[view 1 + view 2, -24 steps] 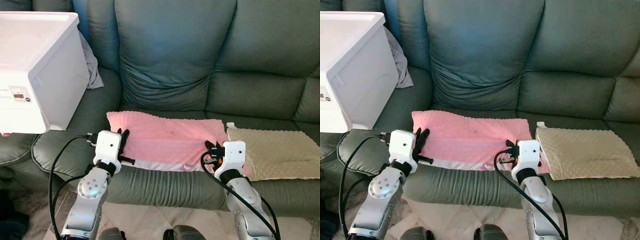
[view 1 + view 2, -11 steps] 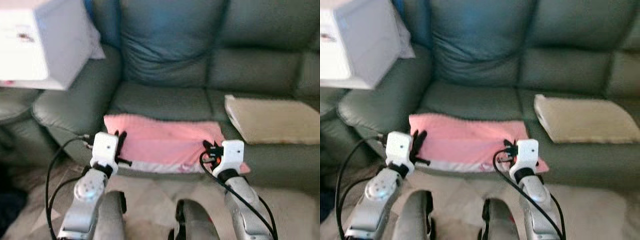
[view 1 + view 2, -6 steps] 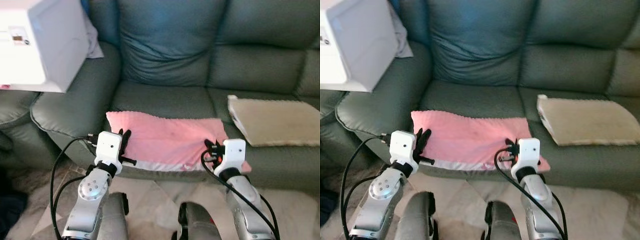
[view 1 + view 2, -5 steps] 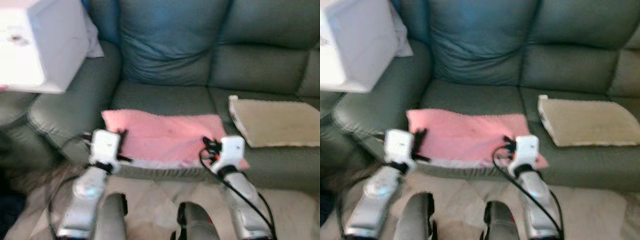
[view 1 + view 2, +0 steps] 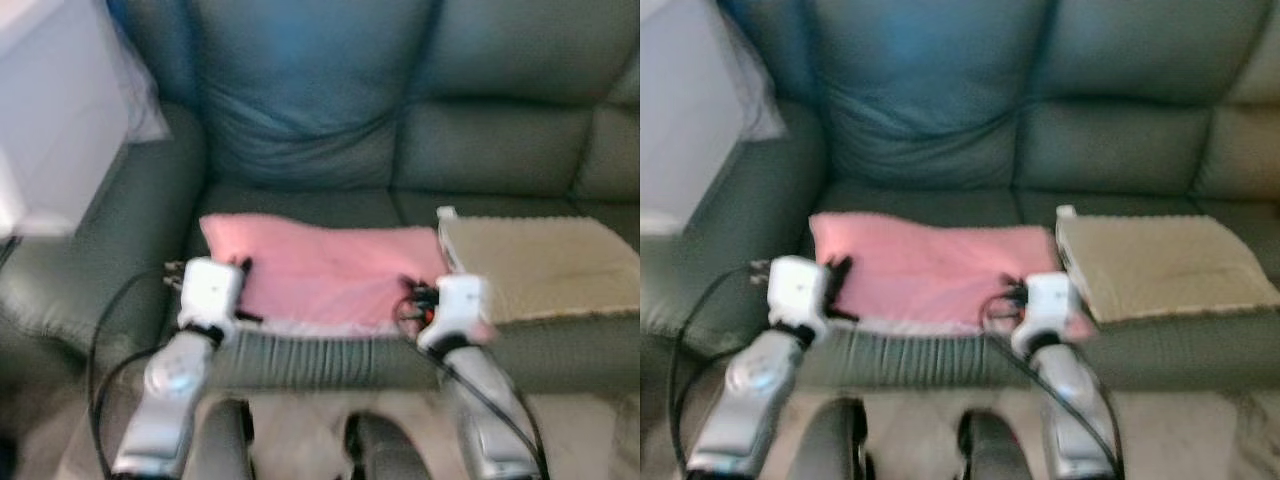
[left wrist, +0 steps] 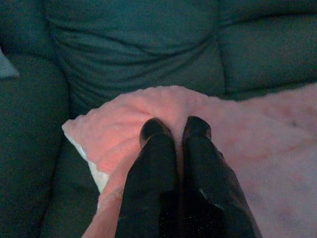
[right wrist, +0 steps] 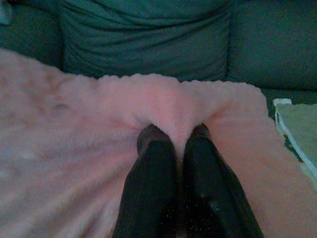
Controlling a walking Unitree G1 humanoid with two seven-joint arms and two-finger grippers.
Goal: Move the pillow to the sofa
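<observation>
Dark green leather covered the sofa (image 5: 330,110), whose back cushions rose behind a ribbed seat front. At the robot's left stood a white box (image 5: 45,110) on or beside the armrest, with a pale cloth (image 5: 140,105) tucked behind it. Pale floor (image 5: 910,420) showed below the seat edge. The head views were blurred.

The pillow (image 5: 325,270), pink and flat, was held in the air at the left seat cushion with its long axis running left to right, parallel to the seat front. Its near long edge, trimmed in white, hung in the air and faced the robot; its far long edge pointed toward the backrest. Its right short end pointed toward a beige pillow (image 5: 540,265) that lay on the next seat cushion.

The left gripper (image 6: 176,131) was at the pillow's near left corner. Its two black fingers were pressed together, with a fold of pink fabric pinched and bunched between the tips. The right gripper (image 7: 173,134) was at the near right corner, just beside the beige pillow. Its fingers were likewise closed on a raised fold of the pink fabric.

Both silver arms reached forward from below, with black cables looping beside them.
</observation>
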